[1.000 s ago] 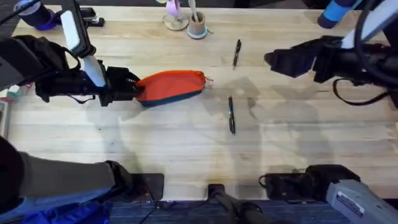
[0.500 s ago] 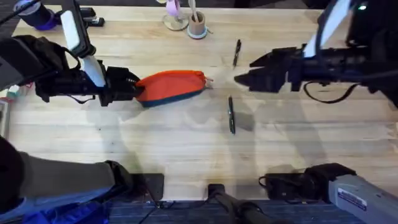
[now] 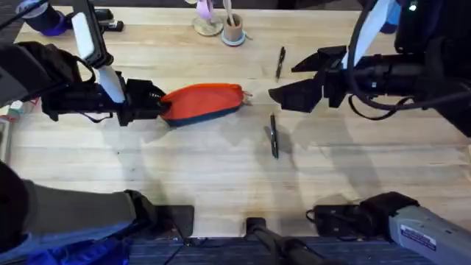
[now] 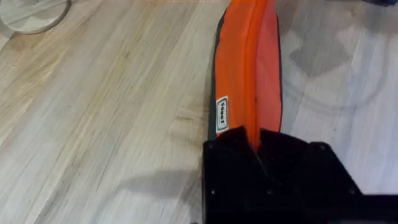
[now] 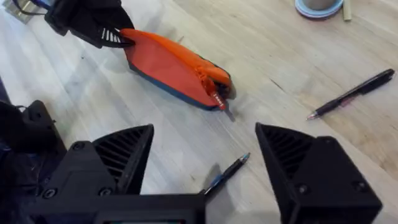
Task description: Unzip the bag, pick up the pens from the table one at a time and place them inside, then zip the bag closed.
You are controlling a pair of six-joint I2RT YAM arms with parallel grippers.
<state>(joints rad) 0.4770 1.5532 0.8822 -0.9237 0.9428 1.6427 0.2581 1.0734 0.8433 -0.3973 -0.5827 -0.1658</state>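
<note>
Bag (image 3: 202,102): centre-left of overhead frame, zipped.
Left gripper (image 3: 156,104): pinching bag's left end.
Right gripper (image 3: 294,82): spread, right of bag.
Pens (image 3: 274,135): two, centre-right.

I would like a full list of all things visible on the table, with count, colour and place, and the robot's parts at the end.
bag: 1, orange with dark blue lower part, left of middle on the table, one end held.
pens: 2, dark; one near the middle, one farther back.
small round cup: 1, with pale sticks, back edge.
stapler: 1, black, back left.
left end effector: 1, black, shut on the bag's end.
right end effector: 1, black, open, above the table between the pens.
</note>
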